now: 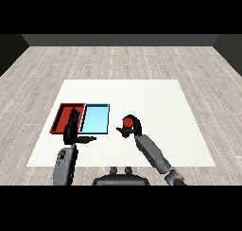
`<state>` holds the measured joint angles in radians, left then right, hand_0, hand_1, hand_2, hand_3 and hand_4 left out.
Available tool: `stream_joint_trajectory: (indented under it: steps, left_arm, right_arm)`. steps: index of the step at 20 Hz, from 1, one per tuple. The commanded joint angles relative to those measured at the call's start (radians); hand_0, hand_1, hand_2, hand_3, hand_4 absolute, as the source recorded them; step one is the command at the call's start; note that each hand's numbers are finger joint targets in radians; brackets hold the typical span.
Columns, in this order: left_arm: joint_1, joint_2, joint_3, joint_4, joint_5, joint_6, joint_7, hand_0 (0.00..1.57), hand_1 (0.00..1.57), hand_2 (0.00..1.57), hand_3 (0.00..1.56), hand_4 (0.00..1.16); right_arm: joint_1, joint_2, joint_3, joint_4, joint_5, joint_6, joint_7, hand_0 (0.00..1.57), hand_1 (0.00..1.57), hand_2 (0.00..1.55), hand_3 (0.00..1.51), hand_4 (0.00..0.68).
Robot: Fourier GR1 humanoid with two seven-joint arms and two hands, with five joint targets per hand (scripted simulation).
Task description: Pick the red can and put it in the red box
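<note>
My right hand (133, 126) is curled round the red can (126, 125), holding it up over the white table (156, 102), just right of the light blue tray (95, 119) and toward the table's near edge. The can's top faces the view; I can read no label or writing on it. My left hand (72, 129) stands with fingers straight and upright, thumb stuck out to the right, holding nothing. It sits in front of the red tray (62, 116), covering part of that tray's right side. The two trays lie side by side, touching, in the table's near left part, the red one nearer the left edge.
</note>
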<state>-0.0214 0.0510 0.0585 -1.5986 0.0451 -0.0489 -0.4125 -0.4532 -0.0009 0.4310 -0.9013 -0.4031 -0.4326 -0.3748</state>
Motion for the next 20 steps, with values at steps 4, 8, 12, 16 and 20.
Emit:
stream_joint_trajectory:
  steps: [4, 8, 12, 16, 20]
  left_arm:
    - [-0.006, -0.002, -0.008, -0.008, -0.021, 0.016, 0.012, 0.0, 0.0, 0.0, 0.0, 0.0]
    - [0.023, 0.03, 0.028, -0.017, 0.041, -0.051, -0.002, 0.0, 0.0, 0.0, 0.0, 0.0]
    - [0.037, -0.031, -0.051, -0.091, -0.034, 0.022, 0.021, 0.0, 0.0, 0.0, 0.0, 0.0]
    - [-0.021, 0.019, 0.004, -0.013, 0.006, -0.024, 0.014, 0.0, 0.0, 0.0, 0.0, 0.0]
    - [-0.018, 0.022, -0.022, -0.048, -0.005, -0.031, 0.062, 0.0, 0.0, 0.0, 0.0, 0.0]
  right_arm:
    - [0.064, 0.001, 0.005, -0.087, 0.053, -0.027, 0.047, 1.57, 1.57, 1.49, 1.43, 0.582]
    - [0.052, 0.001, 0.003, -0.124, 0.081, -0.057, 0.063, 1.57, 1.57, 1.48, 1.41, 0.595]
    - [0.047, -0.016, -0.012, -0.243, 0.131, -0.061, 0.116, 1.57, 1.57, 1.48, 1.41, 0.604]
    - [0.133, -0.056, -0.022, -0.367, 0.183, -0.05, 0.102, 1.57, 1.57, 1.47, 1.4, 0.601]
    - [0.15, -0.068, -0.008, -0.496, 0.257, -0.104, 0.169, 1.57, 1.57, 1.47, 1.4, 0.61]
